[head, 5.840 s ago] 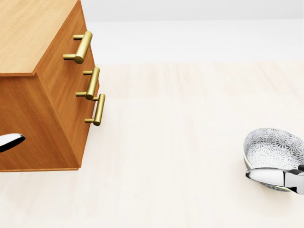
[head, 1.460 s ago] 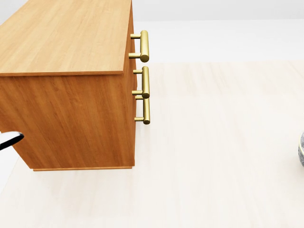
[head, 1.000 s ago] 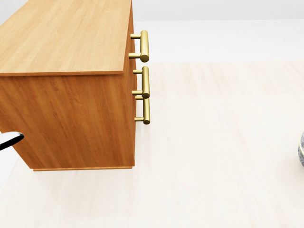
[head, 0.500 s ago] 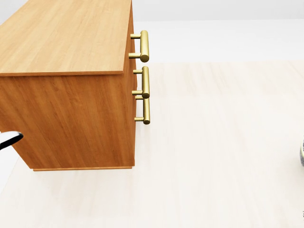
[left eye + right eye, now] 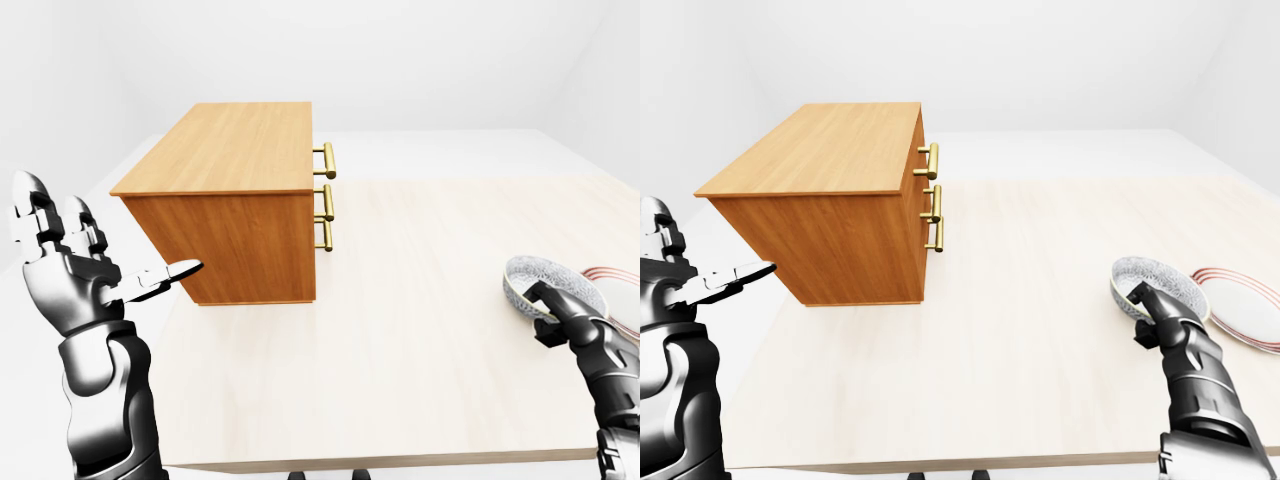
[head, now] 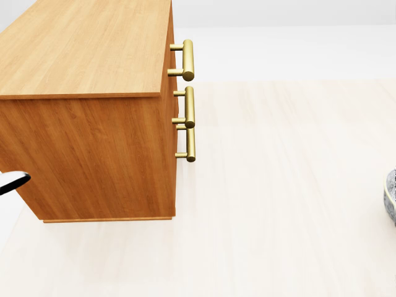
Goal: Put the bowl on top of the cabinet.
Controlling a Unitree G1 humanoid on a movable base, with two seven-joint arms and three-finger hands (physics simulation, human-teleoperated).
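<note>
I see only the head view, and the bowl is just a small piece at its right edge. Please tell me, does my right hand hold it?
Observer: Yes. In the right-eye view the right hand grips the bowl by its lower-left rim.
Operator: Is anything else close to the bowl?
Observer: A plate with a plain reddish-brown rim lies just to the right of it.
Operator: And where is my left hand?
Observer: The left hand is raised and open at the left of the left-eye view, apart from the cabinet.
</note>
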